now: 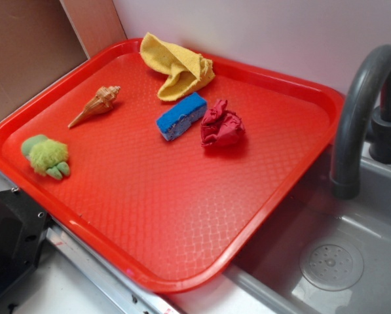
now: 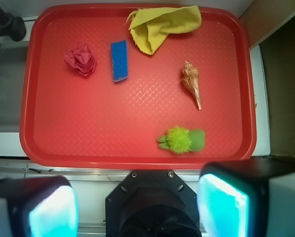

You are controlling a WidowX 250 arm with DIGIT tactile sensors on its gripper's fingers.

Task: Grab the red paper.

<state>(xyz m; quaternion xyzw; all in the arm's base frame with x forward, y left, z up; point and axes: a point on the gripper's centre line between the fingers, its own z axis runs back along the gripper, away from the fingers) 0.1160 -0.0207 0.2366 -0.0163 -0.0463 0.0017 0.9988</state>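
Setting: toy kitchen counter beside a grey sink basin (image 1: 352, 261) with a dark curved faucet (image 1: 359, 111); large bright red plastic tray (image 2: 88, 128) spanning the counter.
Left of tray, wrist view: small dark crimson wad of wrinkly paper (image 2: 80, 59), lying loose on the tray floor, near the far left corner, untouched.
Just right of it: blue rectangular sponge (image 2: 119, 60), close beside the wad but apart from it.
Further right: crumpled yellow cloth (image 2: 162, 27) at the far rim; tan spiral seashell (image 2: 191, 84); fuzzy green plush toy (image 2: 182, 140) towards the near rim.
Gripper (image 2: 137, 207): spread wide, holding nothing, two pale pads (image 2: 221, 207) at the bottom of the wrist view, over the near edge of the tray and well apart from the wad.
Done: nothing yet, by the look of it.
Left: travel to the far left, descent over the wad, closing, lift.
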